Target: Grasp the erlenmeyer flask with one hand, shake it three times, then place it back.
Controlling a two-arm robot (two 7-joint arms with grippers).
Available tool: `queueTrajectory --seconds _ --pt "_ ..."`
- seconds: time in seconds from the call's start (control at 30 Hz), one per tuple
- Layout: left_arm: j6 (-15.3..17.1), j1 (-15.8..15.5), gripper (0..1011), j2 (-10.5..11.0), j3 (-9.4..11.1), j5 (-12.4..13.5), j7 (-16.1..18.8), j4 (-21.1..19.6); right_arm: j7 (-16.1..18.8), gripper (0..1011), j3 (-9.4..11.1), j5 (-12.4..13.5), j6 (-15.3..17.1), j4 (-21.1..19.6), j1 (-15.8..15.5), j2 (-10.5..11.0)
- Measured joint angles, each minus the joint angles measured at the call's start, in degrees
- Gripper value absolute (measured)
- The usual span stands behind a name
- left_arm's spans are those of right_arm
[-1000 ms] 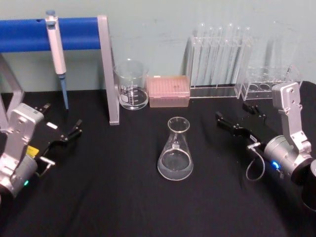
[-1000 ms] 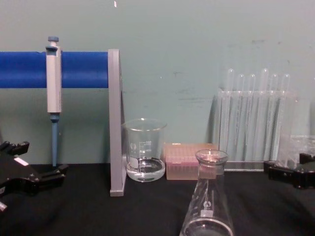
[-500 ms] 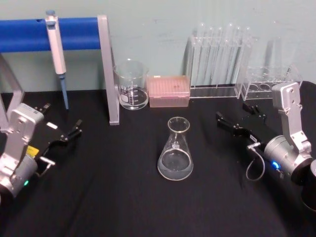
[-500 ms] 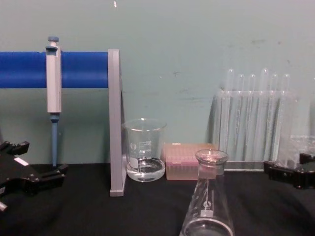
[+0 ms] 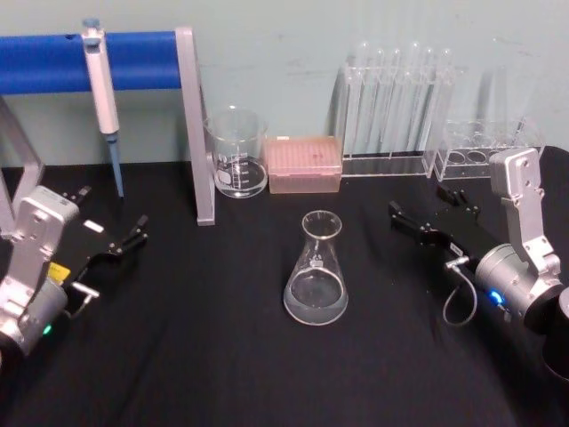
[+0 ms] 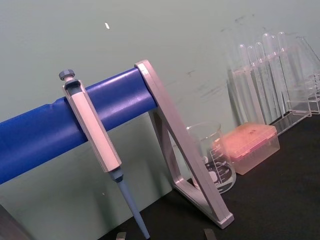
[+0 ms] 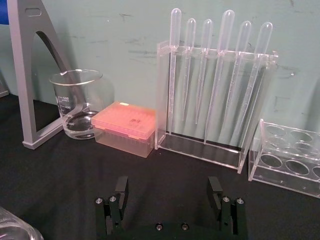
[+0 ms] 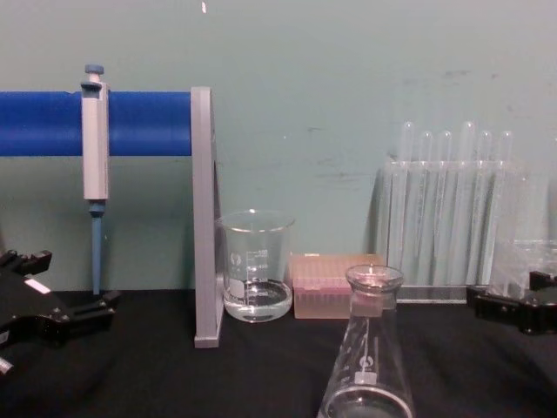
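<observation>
In the chest view the erlenmeyer flask [image 8: 365, 348] loses its base below the bottom edge. The right wrist view catches just a sliver of its glass at the lower corner. The left gripper [image 8: 61, 305] is clipped by the chest view's left edge, the right gripper [image 8: 513, 303] by its right edge.

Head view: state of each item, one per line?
Flask: upright on the table, ungrasped, a little clear liquid.
Beaker: upright, some clear liquid.
Pipette: hanging on the blue bar.
Tip box: closed.
Left gripper: open, idle.
Right gripper: open, beside the flask, apart.
</observation>
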Motion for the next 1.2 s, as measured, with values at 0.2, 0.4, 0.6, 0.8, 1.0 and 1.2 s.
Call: queueTrajectory --seconds 0.2,0.4,0.6,0.8,1.0,1.2 --pt "0.0 0.0 1001 0.0 0.0 0.0 0.0 0.0 0.0 1000 0.0 0.0 0.0 0.0 0.0 0.0" --pt "0.0 0.0 1001 0.0 0.0 0.0 0.0 0.0 0.0 1000 0.0 0.0 0.0 0.0 0.0 0.0" --pt "0.0 0.0 1001 0.0 0.0 0.0 0.0 0.0 0.0 1000 0.0 0.0 0.0 0.0 0.0 0.0" --pt "0.0 0.0 1001 0.0 0.0 0.0 0.0 0.0 0.0 1000 0.0 0.0 0.0 0.0 0.0 0.0" --pt "0.0 0.0 1001 0.0 0.0 0.0 0.0 0.0 0.0 1000 0.0 0.0 0.0 0.0 0.0 0.0" --pt "0.0 0.0 1001 0.0 0.0 0.0 0.0 0.0 0.0 1000 0.0 0.0 0.0 0.0 0.0 0.0"
